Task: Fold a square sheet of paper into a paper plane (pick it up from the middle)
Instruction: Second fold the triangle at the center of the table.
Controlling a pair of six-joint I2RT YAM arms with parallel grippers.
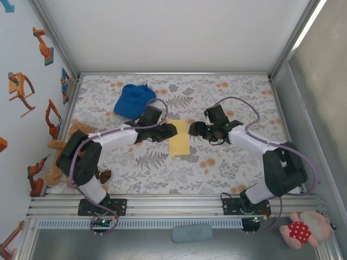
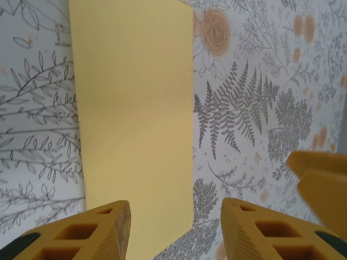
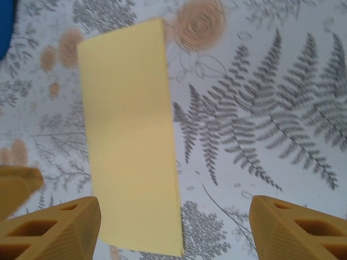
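Observation:
The yellow sheet of paper [image 1: 179, 138] lies flat on the floral table, folded into a long rectangle rather than a pointed plane shape. My left gripper [image 1: 166, 132] sits at its left edge and my right gripper [image 1: 193, 130] at its right edge. In the left wrist view the paper [image 2: 133, 124] stretches away from the open left gripper [image 2: 176, 214], whose jaws stand apart with nothing between them. In the right wrist view the paper [image 3: 130, 146] lies by the left finger of the wide-open right gripper [image 3: 176, 216], untouched.
A blue cap [image 1: 134, 100] lies behind the left arm on the table [image 1: 227, 162]. A brown plush toy [image 1: 60, 145] sits at the left edge. Metal frame walls enclose the table. A pink plush [image 1: 303, 230] and a grey pad [image 1: 192, 233] lie off the front rail.

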